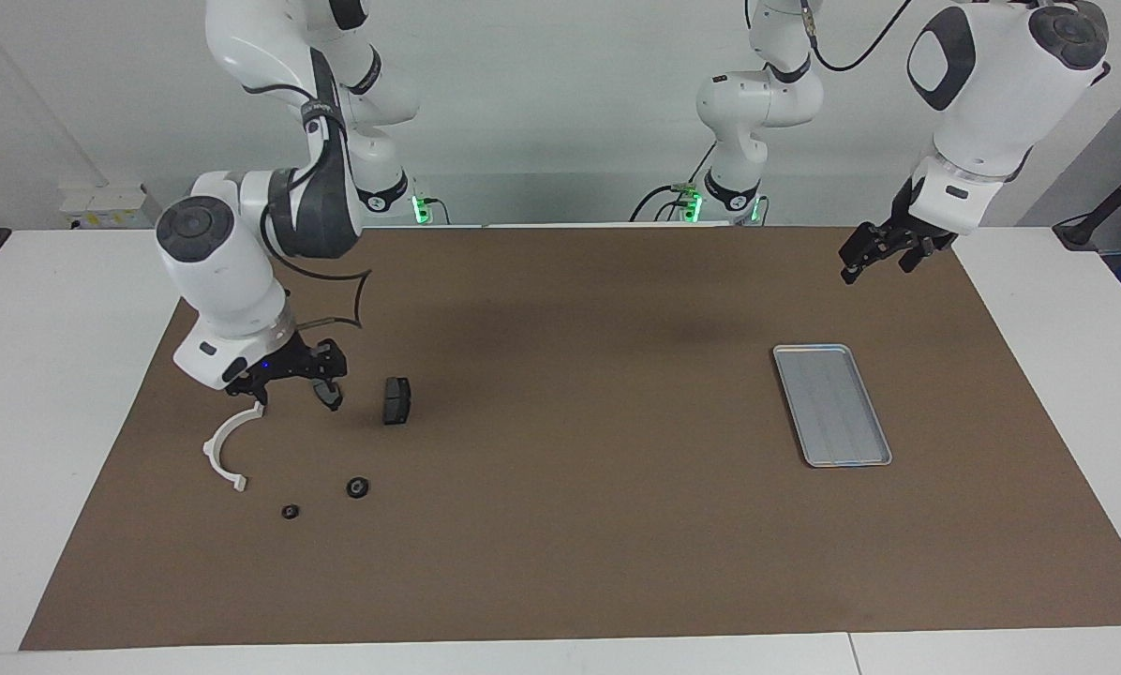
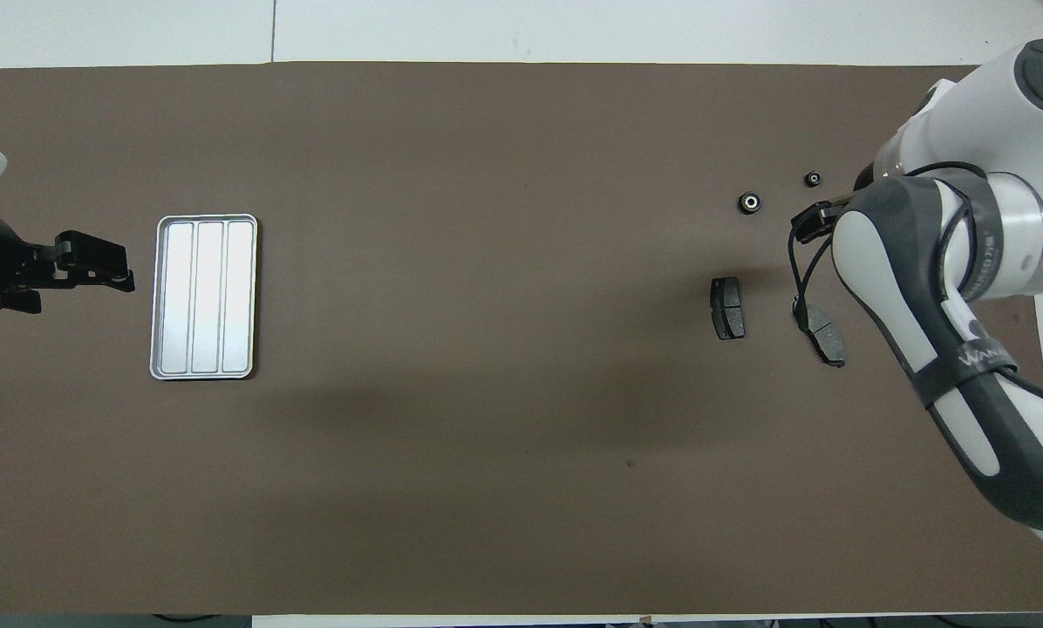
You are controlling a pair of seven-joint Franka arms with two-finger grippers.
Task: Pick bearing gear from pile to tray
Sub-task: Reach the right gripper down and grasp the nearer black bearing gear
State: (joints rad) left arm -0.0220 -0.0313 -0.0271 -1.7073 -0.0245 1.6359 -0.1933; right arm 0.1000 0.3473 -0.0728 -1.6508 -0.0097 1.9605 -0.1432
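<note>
I see one brown mat (image 1: pixel 570 525), one flat shiny metal tray (image 1: pixel 832 405) at the left arm's end, one curved white bracket (image 1: pixel 226 442), two grey pads (image 1: pixel 396 400), two tiny black rings (image 1: pixel 357 487). My right gripper (image 1: pixel 291 382) hangs open over the pile; my left gripper (image 1: pixel 877 253) waits open.

Your right arm was bent down low over the brown mat (image 1: pixel 560 525), its wrist tilted and the right gripper (image 1: pixel 286 391) hanging above the mat with fingers spread wide; whether the tips touched the mat was hard to tell. Your left arm waited, raised at the mat's edge, the left gripper (image 1: pixel 872 255) pointing almost straight down over the mat, fingers apart.
</note>
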